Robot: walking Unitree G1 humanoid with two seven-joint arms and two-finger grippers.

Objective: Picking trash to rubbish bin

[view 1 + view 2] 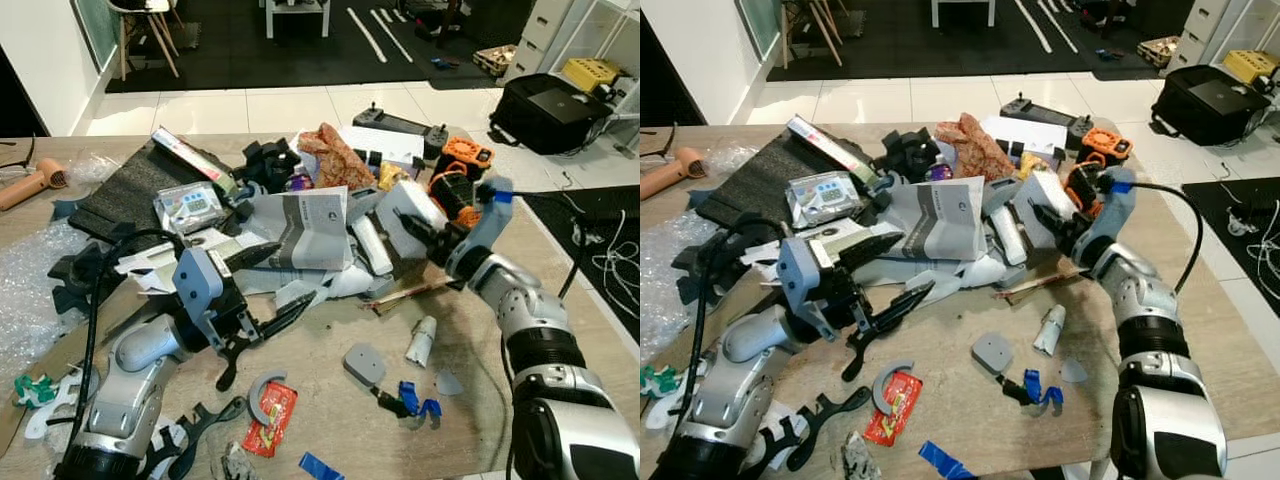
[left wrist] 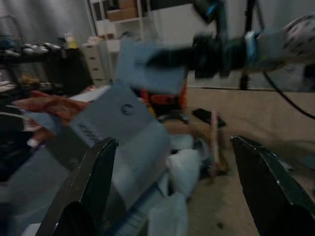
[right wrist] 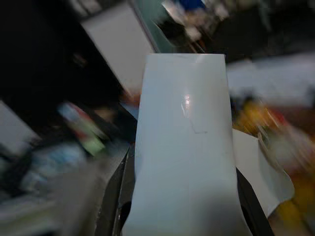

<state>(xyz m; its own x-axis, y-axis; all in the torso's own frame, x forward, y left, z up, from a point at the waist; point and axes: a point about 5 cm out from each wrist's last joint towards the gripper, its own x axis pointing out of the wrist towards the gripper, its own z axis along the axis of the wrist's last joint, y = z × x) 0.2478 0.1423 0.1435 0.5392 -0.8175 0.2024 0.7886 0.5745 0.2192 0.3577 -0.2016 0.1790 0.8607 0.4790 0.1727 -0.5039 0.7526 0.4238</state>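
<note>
Low at centre-left, the left end effector [image 1: 262, 290] hangs spread wide and empty beside the crumpled paper [image 1: 300, 230] heaped mid-frame on the bench [image 1: 480, 350]. Right of centre, the right end effector [image 1: 408, 223] clamps a white box [image 1: 405, 215]; its wrist view is blurred.

A flat red snack wrapper [image 1: 270, 418] is showing yellow print; a folded grey-white printed paper sheet [image 1: 310, 230] is lying near bright orange plastic tools [image 1: 466, 153].

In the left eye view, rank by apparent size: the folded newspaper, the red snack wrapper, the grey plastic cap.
1. Folded newspaper, clearly largest.
2. Red snack wrapper.
3. Grey plastic cap, only slightly smaller than the wrapper; the wrapper lies nearer the camera, so that order is unsure.
</note>
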